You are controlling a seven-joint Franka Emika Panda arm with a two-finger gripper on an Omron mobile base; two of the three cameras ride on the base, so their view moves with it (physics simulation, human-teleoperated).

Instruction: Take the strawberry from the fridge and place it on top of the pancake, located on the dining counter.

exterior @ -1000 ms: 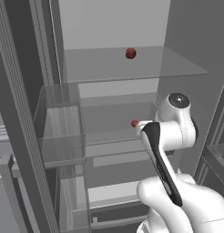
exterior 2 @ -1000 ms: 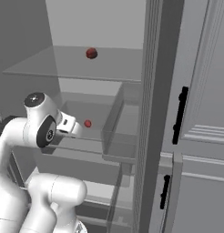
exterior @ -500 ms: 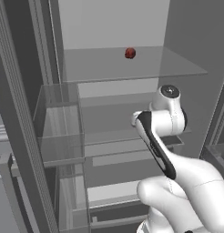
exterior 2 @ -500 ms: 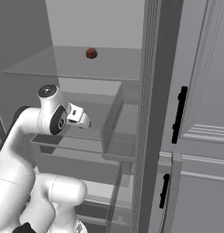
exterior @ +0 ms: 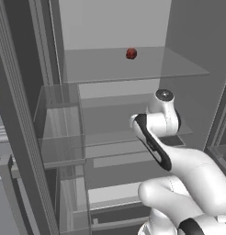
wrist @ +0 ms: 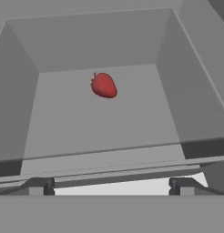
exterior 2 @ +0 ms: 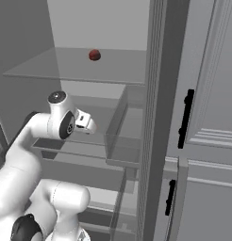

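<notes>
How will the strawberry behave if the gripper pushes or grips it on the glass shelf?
The strawberry looks small and rounded, so a push would probably roll it. The glass shelf looks smooth, so it may slide. It is probably light.

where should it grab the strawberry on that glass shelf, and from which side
Probably across the plump middle of the strawberry, coming straight in from the fridge's open front. It lies alone on the lower glass shelf, well back from the edge, with free space on both flanks. The end effector is open and already faces it, so a level reach should work.
</notes>
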